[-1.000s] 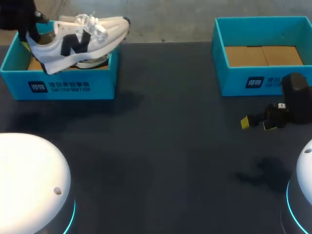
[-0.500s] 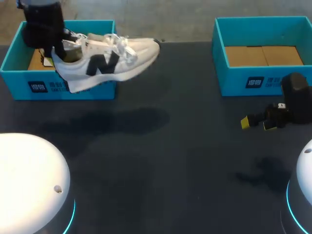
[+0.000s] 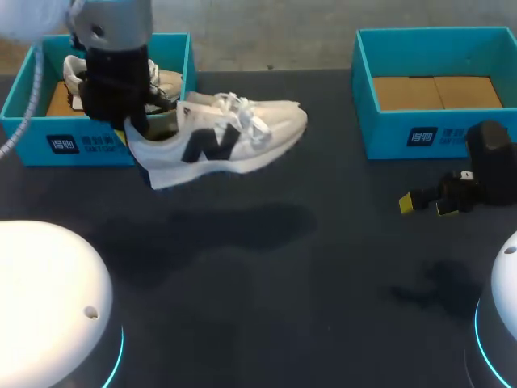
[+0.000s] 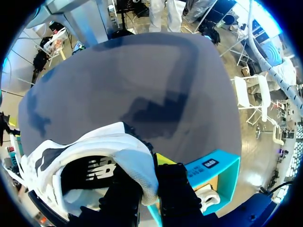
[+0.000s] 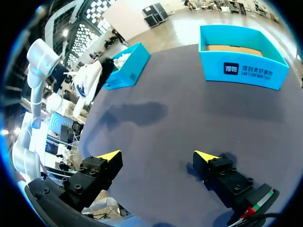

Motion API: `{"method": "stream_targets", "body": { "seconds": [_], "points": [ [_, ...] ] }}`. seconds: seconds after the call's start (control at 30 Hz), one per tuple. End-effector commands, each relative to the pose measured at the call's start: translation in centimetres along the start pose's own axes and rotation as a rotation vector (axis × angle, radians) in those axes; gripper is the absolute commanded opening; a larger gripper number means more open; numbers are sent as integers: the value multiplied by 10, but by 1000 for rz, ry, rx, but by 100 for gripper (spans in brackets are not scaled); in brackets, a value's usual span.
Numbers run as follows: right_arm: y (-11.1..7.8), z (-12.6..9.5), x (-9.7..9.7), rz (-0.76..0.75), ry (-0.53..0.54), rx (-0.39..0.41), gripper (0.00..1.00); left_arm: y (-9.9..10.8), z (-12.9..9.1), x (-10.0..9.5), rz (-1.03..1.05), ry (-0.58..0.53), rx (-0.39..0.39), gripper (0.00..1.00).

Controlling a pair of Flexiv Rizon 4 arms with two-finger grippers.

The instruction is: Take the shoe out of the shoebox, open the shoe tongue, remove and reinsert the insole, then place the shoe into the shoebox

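Shoe [image 3: 222, 141] has cleared left shoebox [image 3: 81, 145] within the last second and hangs over table [image 3: 266, 283]. Left gripper [image 3: 133, 128] pinches heel collar. Right gripper [image 3: 428, 204] idle, fingers spread. Set-down likely next.

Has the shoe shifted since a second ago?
Yes. The shoe, in the left gripper, has moved rightward and nearer, from above the left shoebox to out over the table.
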State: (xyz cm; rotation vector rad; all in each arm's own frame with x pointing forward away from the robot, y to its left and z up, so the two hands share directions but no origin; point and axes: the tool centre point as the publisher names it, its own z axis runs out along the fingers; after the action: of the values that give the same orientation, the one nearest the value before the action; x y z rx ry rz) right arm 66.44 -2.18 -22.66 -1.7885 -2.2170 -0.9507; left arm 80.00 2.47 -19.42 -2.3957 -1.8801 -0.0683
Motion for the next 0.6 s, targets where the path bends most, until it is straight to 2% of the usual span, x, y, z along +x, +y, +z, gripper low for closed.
{"method": "stream_targets", "body": {
  "seconds": [0.03,0.4,0.6],
  "points": [
    [-1,0,1,1,-3,0,100,-13,8,-14,0,2,-73,0],
    [-1,0,1,1,-3,0,100,-34,19,-33,14,-20,-91,0],
    [-1,0,1,1,-3,0,100,-44,36,-50,40,68,-94,0]
  ]
}}
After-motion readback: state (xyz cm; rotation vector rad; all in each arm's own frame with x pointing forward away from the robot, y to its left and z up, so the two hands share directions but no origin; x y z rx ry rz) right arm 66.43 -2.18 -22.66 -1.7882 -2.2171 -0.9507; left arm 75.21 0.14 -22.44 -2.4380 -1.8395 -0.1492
